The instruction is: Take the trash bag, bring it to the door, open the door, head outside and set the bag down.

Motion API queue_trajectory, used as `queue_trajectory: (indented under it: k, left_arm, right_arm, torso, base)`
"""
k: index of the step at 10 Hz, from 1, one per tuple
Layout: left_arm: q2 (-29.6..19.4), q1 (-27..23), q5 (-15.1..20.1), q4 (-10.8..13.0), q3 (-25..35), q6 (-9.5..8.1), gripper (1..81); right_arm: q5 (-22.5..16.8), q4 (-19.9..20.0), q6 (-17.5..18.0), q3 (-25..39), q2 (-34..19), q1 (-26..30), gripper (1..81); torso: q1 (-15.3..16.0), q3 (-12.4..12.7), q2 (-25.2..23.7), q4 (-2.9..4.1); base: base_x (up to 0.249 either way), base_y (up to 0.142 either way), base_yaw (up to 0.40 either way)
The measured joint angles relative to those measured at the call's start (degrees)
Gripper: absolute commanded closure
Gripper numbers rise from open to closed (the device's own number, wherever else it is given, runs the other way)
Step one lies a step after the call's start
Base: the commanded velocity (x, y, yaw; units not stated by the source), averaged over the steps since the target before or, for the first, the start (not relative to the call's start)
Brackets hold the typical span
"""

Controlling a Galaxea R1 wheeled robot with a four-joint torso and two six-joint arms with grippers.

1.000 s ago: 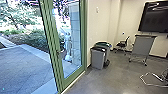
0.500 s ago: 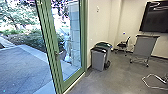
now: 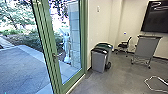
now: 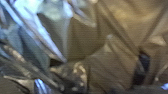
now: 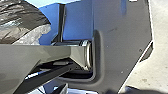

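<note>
**Operator:** State the load and claws, left to right.
**Technician:** Trash bag (image 4: 112, 67): close before the left wrist camera, presumably to spare the right arm for the handle (image 3: 56, 55). Left claw, right claw: opening and grip cannot be determined.
**Operator:** Layout?
**Technician:** Paved yard (image 3: 22, 67), green-framed door (image 3: 47, 32), then bins (image 3: 98, 61) beside the wall (image 3: 98, 27), likely sited clear of foot traffic.

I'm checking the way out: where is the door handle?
In the head view, left of centre: the door handle is on the green upright, left of the gray bin.
</note>
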Motion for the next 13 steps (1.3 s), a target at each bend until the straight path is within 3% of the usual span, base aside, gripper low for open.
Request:
queue_trajectory:
  k: [13]
  left_arm:
    - [0.0, 0.0, 0.0, 0.2, 0.0, 0.0, 81.1]
  right_arm:
    - [0.0, 0.0, 0.0, 0.0, 0.0, 0.0, 1.0]
  torso:
    - [0.0, 0.0, 0.0, 0.0]
  base:
    - [0.164, 0.0, 0.0]
